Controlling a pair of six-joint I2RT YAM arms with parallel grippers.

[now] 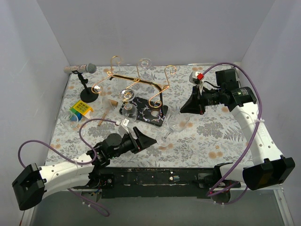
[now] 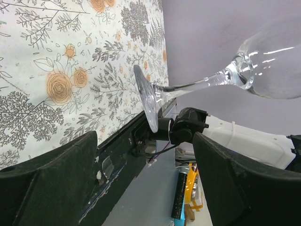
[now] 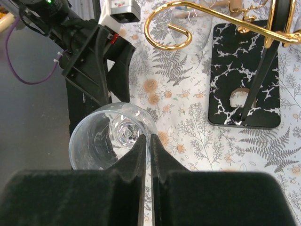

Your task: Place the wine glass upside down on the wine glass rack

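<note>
Evidently fragile and slick, the wine glass (image 1: 176, 121) is held sideways, inviting a stem grip; left jaws are gaping empty, right jaws sitting closed on its rim.

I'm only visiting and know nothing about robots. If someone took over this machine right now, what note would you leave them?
Left gripper: open, pointed at the glass's foot, not gripping it.
Right gripper: shut on the glass, tips close to the bowl's rim.
Wine glass: held sideways in the air by the right gripper, just right of the wine glass rack.
Done: the right gripper has picked this glass up.
Left: turn it upside down, and hang it on the rack's gold wire.
</note>
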